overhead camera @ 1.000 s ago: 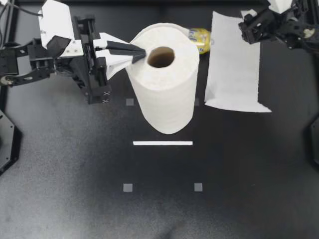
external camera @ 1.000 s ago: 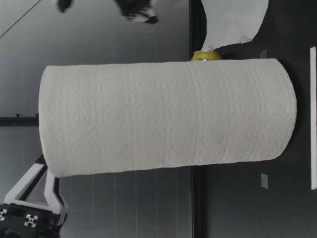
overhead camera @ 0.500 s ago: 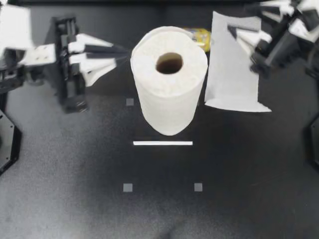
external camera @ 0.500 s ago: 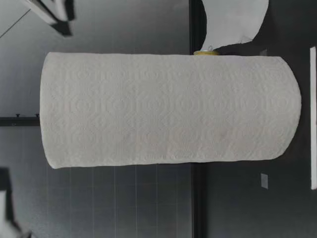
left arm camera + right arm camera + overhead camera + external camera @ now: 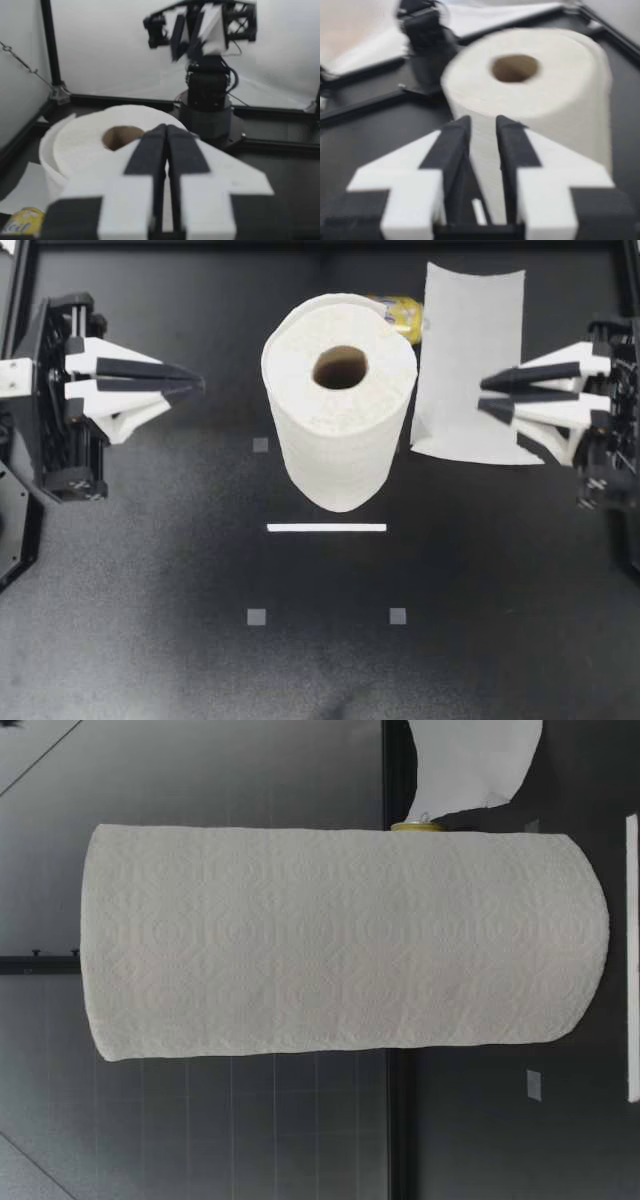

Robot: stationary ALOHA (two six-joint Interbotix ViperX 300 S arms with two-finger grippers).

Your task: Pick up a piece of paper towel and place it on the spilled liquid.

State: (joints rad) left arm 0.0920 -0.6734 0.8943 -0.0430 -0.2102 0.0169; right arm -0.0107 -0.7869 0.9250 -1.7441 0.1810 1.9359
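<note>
A tall paper towel roll (image 5: 340, 400) stands upright mid-table. A torn-off sheet (image 5: 470, 360) lies flat beside it on the right. A yellow can (image 5: 402, 316) lies behind the roll, between roll and sheet; no liquid shows. My left gripper (image 5: 196, 386) is shut and empty, well left of the roll. My right gripper (image 5: 484, 395) hovers at the sheet's right part, fingers a narrow gap apart with nothing between them. The left wrist view has shut fingers (image 5: 150, 150) before the roll (image 5: 100, 145). The right wrist view has parted fingers (image 5: 455, 145) facing the roll (image 5: 535, 85).
A white tape strip (image 5: 326, 528) lies in front of the roll, with small grey squares (image 5: 257, 617) (image 5: 398, 616) nearer the front. In the low view the roll (image 5: 340, 940) hides most of the scene; the can's end (image 5: 418, 825) and the sheet (image 5: 470, 765) show behind it.
My left gripper has drawn back leftward from the roll's rim. My right gripper has swung from the back right corner down over the sheet's right side, its fingers narrowing.
</note>
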